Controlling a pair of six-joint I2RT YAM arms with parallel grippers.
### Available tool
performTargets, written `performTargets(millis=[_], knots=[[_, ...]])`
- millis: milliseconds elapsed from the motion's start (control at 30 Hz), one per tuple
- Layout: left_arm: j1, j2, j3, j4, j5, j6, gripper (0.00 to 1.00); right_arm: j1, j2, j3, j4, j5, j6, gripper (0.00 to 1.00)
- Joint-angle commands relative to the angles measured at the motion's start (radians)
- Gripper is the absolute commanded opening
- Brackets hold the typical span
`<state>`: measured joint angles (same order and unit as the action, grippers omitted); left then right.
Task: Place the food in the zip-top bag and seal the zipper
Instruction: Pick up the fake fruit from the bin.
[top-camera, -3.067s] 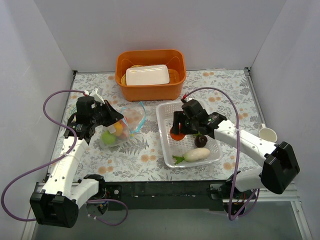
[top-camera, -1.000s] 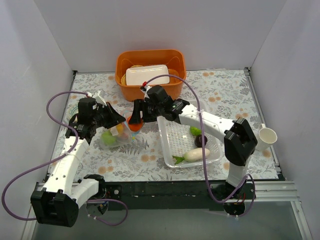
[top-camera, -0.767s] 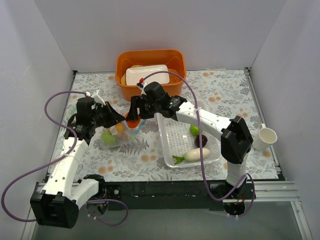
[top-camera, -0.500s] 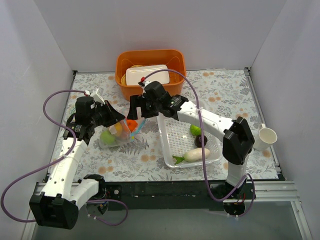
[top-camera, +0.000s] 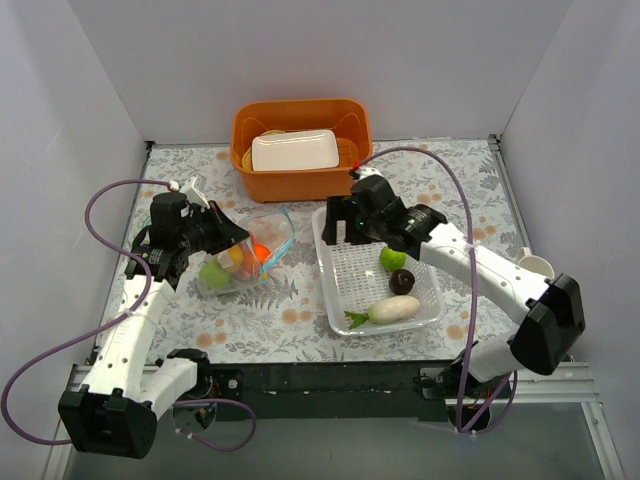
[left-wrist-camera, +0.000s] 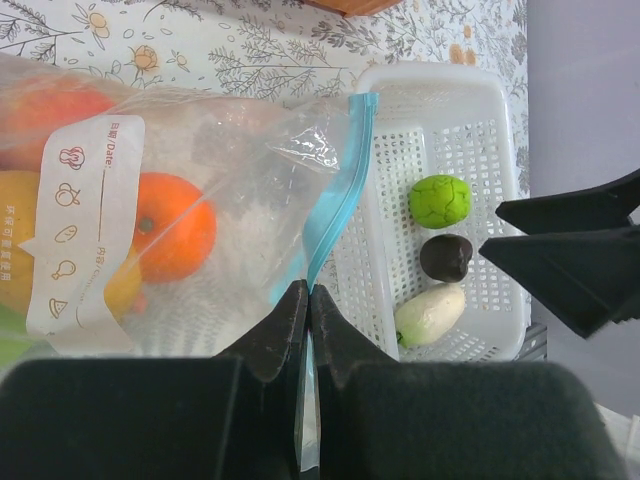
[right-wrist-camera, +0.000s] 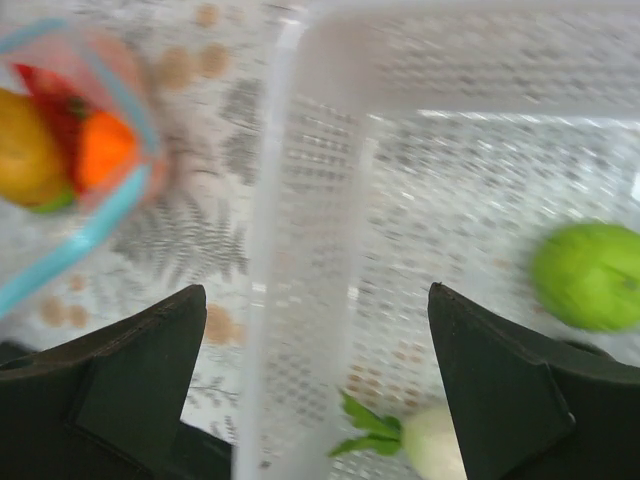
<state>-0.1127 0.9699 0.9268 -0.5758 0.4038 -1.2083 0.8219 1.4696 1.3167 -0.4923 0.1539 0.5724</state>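
The clear zip-top bag (top-camera: 243, 258) lies left of the white mesh basket (top-camera: 332, 292) and holds an orange (left-wrist-camera: 172, 227), a yellow mango (left-wrist-camera: 15, 265), a green apple (top-camera: 214, 273) and other fruit. My left gripper (left-wrist-camera: 309, 300) is shut on the bag's mouth edge by the blue-teal zipper (left-wrist-camera: 335, 185). My right gripper (top-camera: 340, 226) is open and empty above the basket's far left corner. In the basket lie a green cabbage-like vegetable, a dark purple fruit (top-camera: 402, 281) and a white radish (top-camera: 388, 309). The bag (right-wrist-camera: 70, 170) also shows in the right wrist view.
An orange bin (top-camera: 300, 180) with a white tray (top-camera: 294, 150) inside stands at the back. A white cup (top-camera: 536, 267) sits at the right table edge. White walls close in the left, back and right.
My right gripper carried the orange from the basket to the bag's mouth, let it go inside, and has swung back over the basket, open. The left gripper stayed holding the bag.
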Motion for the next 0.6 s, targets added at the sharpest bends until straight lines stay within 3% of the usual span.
performTargets(millis=[0,200,567], knots=[[0.004,-0.031,0.029,-0.004,-0.010,0.010,0.00,-0.107,-0.101,-0.166,-0.123,0.122,0.012,0.98],[0.004,-0.020,0.027,0.002,-0.010,0.009,0.00,-0.247,-0.198,-0.292,-0.083,0.089,-0.049,0.98],[0.004,-0.005,0.026,0.007,-0.010,0.013,0.00,-0.319,-0.052,-0.244,-0.071,0.050,-0.115,0.98]])
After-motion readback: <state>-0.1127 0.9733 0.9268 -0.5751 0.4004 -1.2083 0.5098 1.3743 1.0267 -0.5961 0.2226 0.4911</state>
